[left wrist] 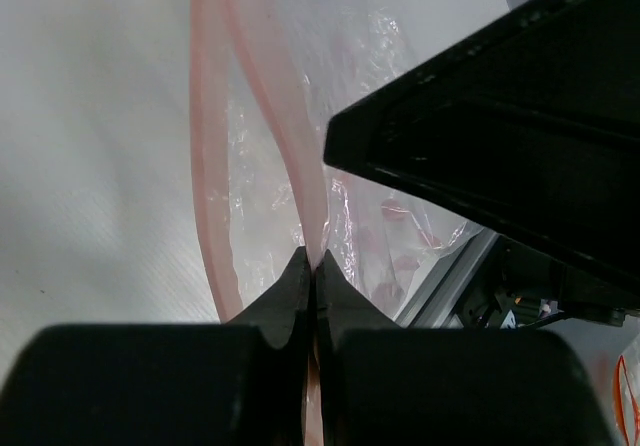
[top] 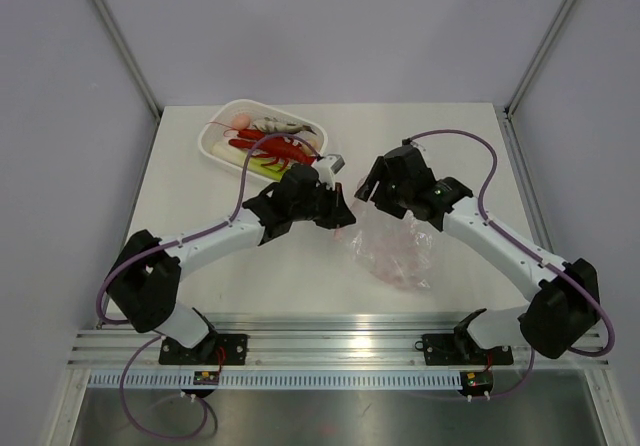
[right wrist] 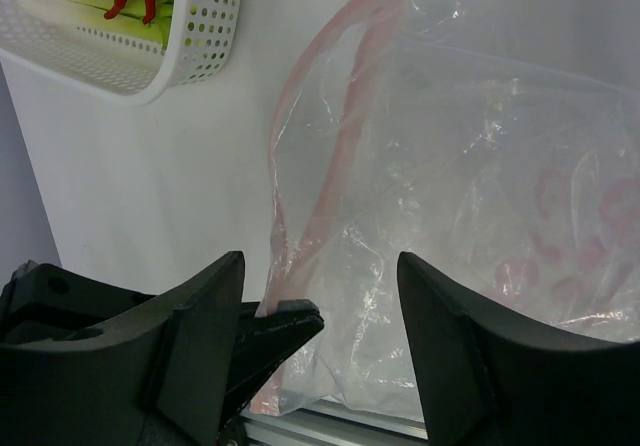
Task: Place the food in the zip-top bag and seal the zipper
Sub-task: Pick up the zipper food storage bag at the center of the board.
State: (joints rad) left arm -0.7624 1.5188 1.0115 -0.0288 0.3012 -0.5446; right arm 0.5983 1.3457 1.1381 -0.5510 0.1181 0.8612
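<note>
Now, left jaws: together, clamped on the zipper (left wrist: 288, 136) at one end of the zip-top bag (top: 400, 251)
right jaws: apart, holding nothing, poised at the bag's mouth just beside that clamp
zipper axis: runs straight away from the clamp, passing between the open right jaws
bag: hanging from the left jaws, between the arms
food (top: 285, 151): in the white basket (right wrist: 205, 36), far-left, well apart from the bag
nearer arm: left, but judged occupied; right is free
</note>
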